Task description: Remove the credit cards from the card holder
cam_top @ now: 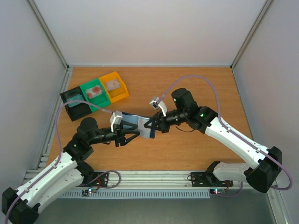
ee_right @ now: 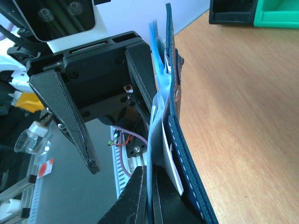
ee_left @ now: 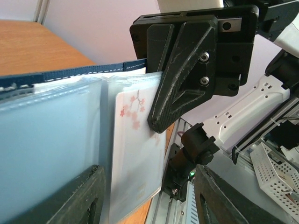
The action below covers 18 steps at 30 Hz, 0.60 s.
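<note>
One pale card point(ee_left: 138, 158) with pink blossom marks sat in a clear inner pocket of the card holder point(cam_top: 139, 124), its long edge standing out past the pocket. The holder, dark navy outside with a stitched rim and blue-grey pockets inside, was spread open and held on edge over the middle of the table point(cam_top: 201, 88), between the two arms. Its lower edge hung well clear of the wood.

The right gripper point(ee_right: 150, 179) was clamped on the holder, its jaws pressed together on the clear pocket leaf only, not the navy cover. From the left wrist view one of its black fingers lay flat against the top corner of the pocket with the pale card.

The left gripper point(ee_left: 148, 186) faced the holder's inner side with its jaws apart. One finger overlapped the blue-grey pocket, and the other stood clear of the pale card's free edge, so nothing was gripped.

Three bins stood in a row near the far left corner of the table, well apart from the holder: a black bin point(cam_top: 80, 111) with a teal card point(cam_top: 74, 97), a green bin point(cam_top: 103, 103) with a red-marked card point(cam_top: 95, 90), and a yellow bin point(cam_top: 122, 91) with a light card point(cam_top: 112, 84).
</note>
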Tool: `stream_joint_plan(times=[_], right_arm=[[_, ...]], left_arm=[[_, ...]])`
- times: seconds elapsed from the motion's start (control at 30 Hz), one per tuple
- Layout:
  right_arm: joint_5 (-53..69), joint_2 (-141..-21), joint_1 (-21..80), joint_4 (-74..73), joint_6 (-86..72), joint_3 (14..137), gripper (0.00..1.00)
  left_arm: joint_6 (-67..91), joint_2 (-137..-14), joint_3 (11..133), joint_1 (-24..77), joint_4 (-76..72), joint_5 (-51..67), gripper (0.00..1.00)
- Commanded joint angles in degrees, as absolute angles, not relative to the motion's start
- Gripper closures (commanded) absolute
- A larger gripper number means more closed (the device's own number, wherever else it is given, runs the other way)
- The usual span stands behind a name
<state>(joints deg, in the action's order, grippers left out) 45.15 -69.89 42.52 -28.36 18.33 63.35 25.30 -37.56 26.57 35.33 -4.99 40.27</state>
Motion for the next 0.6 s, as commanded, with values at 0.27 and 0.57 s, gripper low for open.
stream_joint_plan(times=[0.27,0.57], right_arm=[[53.5,-69.7,44.8,-25.7,20.7,64.9,0.99],[50.4,-70.8,44.7,-24.9,24.1,64.1,0.99]], left_arm=[[27.3,-39.2,26.4,35.0,-13.1,42.2,0.45],[25.0,-39.5,28.7,36.7,-16.0,46.7,0.66]])
